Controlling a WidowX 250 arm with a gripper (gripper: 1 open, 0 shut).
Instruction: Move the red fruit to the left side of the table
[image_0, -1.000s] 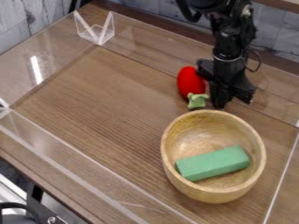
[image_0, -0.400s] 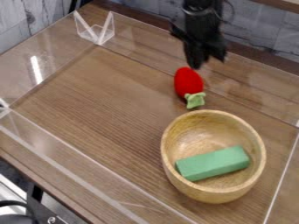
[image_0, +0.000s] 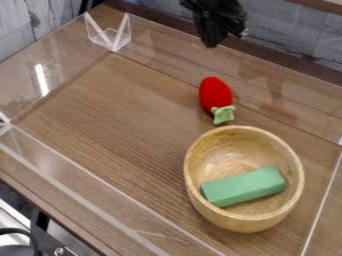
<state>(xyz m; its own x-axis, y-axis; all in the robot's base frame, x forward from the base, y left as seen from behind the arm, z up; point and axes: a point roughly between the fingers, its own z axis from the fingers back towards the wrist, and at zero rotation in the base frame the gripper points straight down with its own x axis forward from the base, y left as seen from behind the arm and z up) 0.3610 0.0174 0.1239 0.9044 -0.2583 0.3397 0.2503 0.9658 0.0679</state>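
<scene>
No text, label, brand, number or sign can be read anywhere in view (not so much as a single letter); nothing legible stands on any surface, near the hand or well apart from it.
</scene>
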